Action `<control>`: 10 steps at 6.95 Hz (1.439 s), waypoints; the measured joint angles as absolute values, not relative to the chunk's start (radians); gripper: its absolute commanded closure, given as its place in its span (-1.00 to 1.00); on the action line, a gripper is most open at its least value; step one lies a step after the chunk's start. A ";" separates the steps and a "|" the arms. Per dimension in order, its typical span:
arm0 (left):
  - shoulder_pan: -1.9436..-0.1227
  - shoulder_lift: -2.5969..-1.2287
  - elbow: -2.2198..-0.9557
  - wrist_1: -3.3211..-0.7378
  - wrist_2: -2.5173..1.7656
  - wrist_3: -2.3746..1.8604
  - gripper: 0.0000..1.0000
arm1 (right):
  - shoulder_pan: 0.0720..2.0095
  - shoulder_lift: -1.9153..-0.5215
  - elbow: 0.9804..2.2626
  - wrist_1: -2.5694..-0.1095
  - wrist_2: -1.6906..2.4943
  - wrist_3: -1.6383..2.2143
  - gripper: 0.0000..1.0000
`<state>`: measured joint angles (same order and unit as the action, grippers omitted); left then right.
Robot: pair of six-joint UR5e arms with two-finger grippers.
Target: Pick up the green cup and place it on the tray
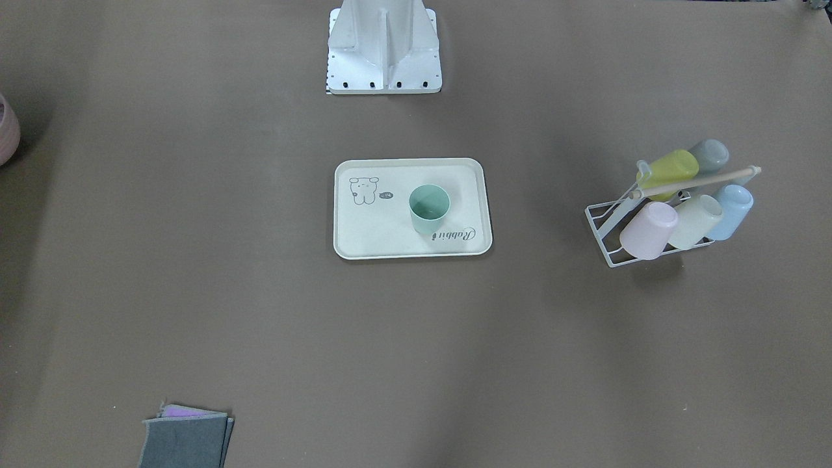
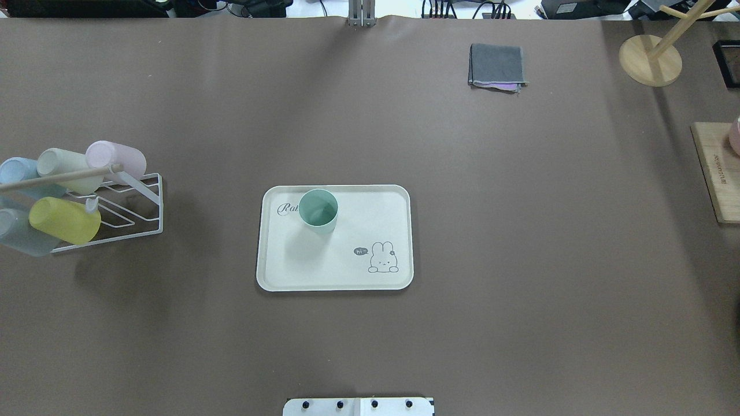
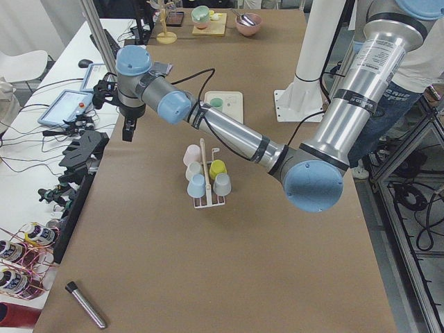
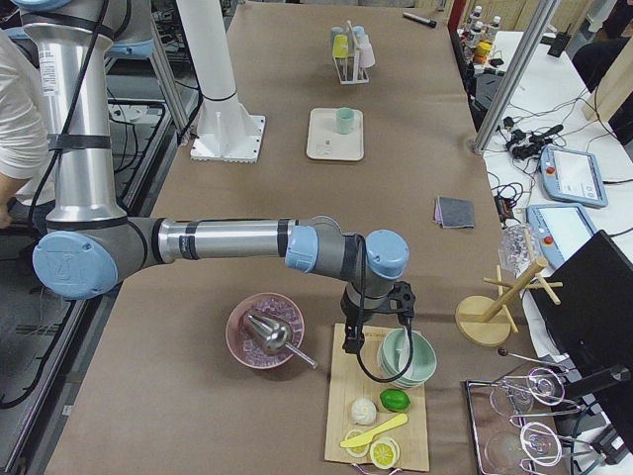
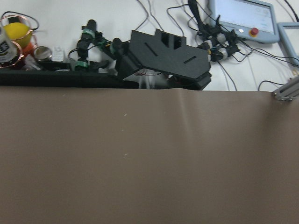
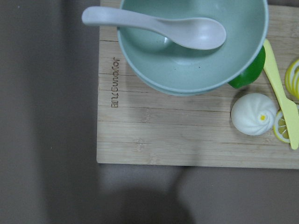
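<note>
Brown tabletop carries the tray with the green cup upright on it, well apart from the seemingly nearer left gripper and the right gripper; neither's fingers show their spread.

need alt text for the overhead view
A green cup stands upright on a cream rabbit-print tray at the centre of a brown table. A white wire rack of pastel cups sits at the left edge; a folded grey cloth lies top right.
</note>
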<state>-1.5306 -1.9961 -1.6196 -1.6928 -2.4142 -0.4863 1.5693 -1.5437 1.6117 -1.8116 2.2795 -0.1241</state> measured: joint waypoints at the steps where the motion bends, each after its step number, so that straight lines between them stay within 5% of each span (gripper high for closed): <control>1: -1.585 -1.986 -1.597 -1.607 -2.412 -0.349 -0.95 | 1.569 -1.543 1.605 -1.815 2.283 -0.124 -1.00; 5: -1.714 -1.947 -1.464 -1.421 -2.384 0.040 -0.95 | 1.569 -1.545 1.602 -1.824 2.287 -0.123 -1.00; 10: -1.728 -1.930 -1.315 -1.545 -2.353 0.072 -0.96 | 1.569 -1.549 1.603 -1.824 2.287 -0.117 -1.00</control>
<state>-1.7280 -1.9303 -1.3148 -1.5454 -2.3528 0.0719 1.5693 -1.5490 1.6028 -1.8239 2.2872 -0.1171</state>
